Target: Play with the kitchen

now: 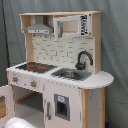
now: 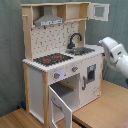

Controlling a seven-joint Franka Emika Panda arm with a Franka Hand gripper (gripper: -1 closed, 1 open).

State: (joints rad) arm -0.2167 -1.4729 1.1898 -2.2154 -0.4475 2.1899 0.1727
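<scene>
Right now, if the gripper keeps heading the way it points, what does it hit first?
Probably the kitchen: in the second exterior view the arm reaches in from the right toward the counter end beside the sink. The gripper's tip isn't clear and depth is uncertain, so treat this as a guess.

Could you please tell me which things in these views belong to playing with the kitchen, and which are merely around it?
Belonging to the job:
the kitchen
its stovetop
faucet
sink
hood
open oven door
the robot arm

Merely around:
grey curtain
wooden floor
</scene>
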